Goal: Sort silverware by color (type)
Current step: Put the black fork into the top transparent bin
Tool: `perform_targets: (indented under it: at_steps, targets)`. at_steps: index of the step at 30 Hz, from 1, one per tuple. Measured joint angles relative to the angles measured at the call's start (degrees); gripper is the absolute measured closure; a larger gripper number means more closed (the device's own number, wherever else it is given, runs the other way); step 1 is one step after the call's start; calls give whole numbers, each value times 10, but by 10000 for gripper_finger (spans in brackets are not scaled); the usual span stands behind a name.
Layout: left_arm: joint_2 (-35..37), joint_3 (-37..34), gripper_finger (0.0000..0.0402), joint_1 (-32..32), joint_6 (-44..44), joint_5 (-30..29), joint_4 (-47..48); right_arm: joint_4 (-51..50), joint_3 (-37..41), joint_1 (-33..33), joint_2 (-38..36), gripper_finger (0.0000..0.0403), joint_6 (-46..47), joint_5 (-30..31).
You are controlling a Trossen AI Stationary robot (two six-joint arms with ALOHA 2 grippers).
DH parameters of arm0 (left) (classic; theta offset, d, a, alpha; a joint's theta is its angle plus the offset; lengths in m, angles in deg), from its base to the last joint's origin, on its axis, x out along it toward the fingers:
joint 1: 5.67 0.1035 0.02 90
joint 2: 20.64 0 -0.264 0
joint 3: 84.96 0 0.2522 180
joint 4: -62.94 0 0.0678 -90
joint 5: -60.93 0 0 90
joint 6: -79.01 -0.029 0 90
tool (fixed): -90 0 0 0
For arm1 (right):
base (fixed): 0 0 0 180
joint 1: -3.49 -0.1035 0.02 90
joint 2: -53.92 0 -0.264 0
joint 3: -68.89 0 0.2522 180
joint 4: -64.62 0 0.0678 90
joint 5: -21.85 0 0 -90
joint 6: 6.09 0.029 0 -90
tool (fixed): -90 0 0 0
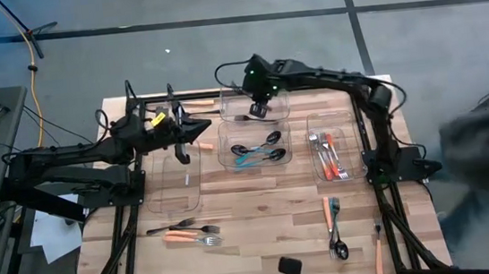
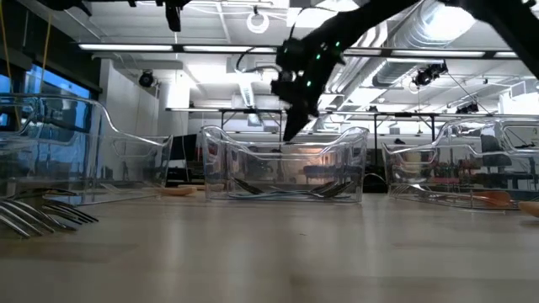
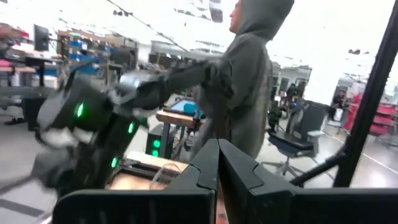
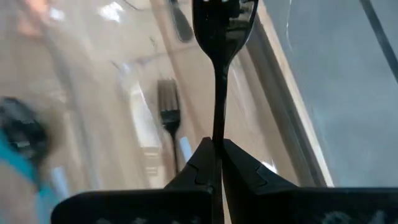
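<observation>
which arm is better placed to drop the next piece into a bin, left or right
Right. The right pincer is shut on a black fork and hangs over the far clear bin. The left pincer is shut and empty, beside that bin.

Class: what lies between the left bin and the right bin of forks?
In the high view, the middle bin holding spoons.

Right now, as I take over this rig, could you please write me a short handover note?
Right gripper: shut on a black fork, above the far middle bin, where another fork lies.
Left gripper: shut, empty, beside the left bin.
Done: spoons in the centre bin, cutlery in the right bin.
Left: loose forks front left, pieces front right.
</observation>
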Motion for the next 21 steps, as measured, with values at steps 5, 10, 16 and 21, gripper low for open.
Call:
perform_targets:
  at_steps: [5, 10, 16, 21]
  targets:
    - [0, 0, 401, 0, 0, -24, 0, -4, -23, 2, 60, 403, -5, 8]
    - [0, 0, 401, 0, 0, -25, 1, 0, -27, 2, 87, 403, -5, 8]
    - [0, 0, 401, 0, 0, -25, 1, -4, -25, 2, 106, 403, -5, 8]
    - [0, 0, 401, 0, 0, -27, 1, 1, -25, 2, 109, 403, -5, 8]
